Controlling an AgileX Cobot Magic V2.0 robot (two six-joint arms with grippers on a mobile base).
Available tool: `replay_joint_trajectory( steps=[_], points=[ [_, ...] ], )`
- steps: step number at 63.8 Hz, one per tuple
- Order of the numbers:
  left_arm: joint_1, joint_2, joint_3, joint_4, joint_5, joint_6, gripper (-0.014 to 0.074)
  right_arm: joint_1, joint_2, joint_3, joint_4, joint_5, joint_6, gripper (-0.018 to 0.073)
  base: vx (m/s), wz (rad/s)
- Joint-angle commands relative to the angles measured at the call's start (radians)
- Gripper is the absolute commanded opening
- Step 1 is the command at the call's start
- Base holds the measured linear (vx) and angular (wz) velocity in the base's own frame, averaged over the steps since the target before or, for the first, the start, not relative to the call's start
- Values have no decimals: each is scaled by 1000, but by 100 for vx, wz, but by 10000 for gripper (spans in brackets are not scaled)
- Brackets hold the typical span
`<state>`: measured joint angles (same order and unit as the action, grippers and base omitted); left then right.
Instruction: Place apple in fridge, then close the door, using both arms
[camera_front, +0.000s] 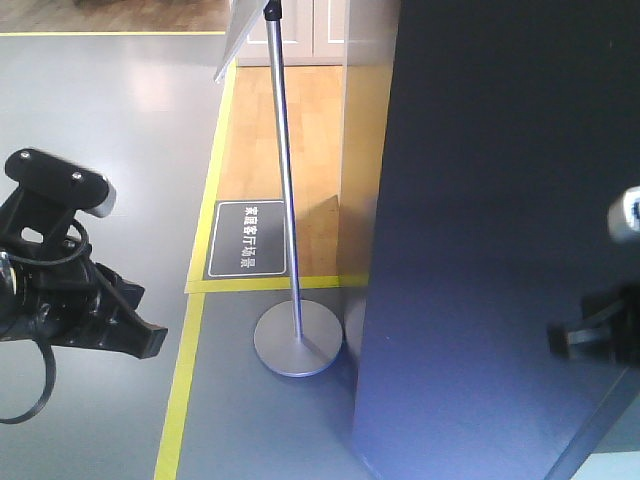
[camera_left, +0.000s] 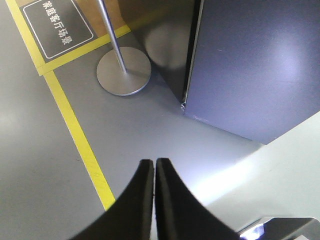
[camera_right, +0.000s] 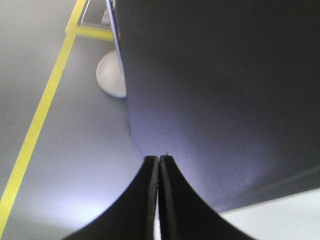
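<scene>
Reading floor sign (camera_front: 247, 240) "家庭客厅场景" beside pole base (camera_front: 297, 339).

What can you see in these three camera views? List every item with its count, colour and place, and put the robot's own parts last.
fridge door: one, dark grey, fills the right of the front view.
sign pole: one, silver, round base on the grey floor left of the fridge.
floor sign: one, black with white text, behind the pole base.
floor tape: yellow lines, edging the grey floor.
wood floor: tan, beyond the tape.
left gripper: black, fingers together, empty.
right gripper: black, fingers together, near the door.
</scene>
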<state>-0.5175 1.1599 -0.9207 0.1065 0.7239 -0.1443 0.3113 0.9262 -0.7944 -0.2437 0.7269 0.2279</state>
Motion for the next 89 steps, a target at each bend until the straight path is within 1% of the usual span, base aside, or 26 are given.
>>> replay_joint_trajectory(
  steps=[1,8,16,23,32,38,55,66,89],
  points=[
    [1,-22,-21,3,-42,-12,-6,-48,12,-66,-45,-136,37,-6,0,0],
    [1,-22,-21,3,-42,-12,-6,-139,32,-87,-46,-237,55,-6,0,0],
    [1,-22,-21,3,-42,-12,-6,-231,78,-131,-39,-266,47,-6,0,0],
    [1,-22,-21,3,-42,-12,-6,-264,118,-167,-40,-291,27,-6,0,0],
    [1,-22,-21,3,-42,-12,-6,-295,158,-201,-49,-366,32,-6,0,0],
    [1,-22,-21,3,-42,-12,-6,-330,176,-220,-62,-407,48,-5,0,0],
    [1,-22,-21,3,-42,-12,-6,-449,241,-312,-77,-418,42,-6,0,0],
    [1,-22,-21,3,-42,-12,-6,-489,305,-376,-80,-454,39,-6,0,0],
    [1,-22,-21,3,-42,-12,-6,-489,464,-541,-116,-519,39,-6,0,0]
  ],
)
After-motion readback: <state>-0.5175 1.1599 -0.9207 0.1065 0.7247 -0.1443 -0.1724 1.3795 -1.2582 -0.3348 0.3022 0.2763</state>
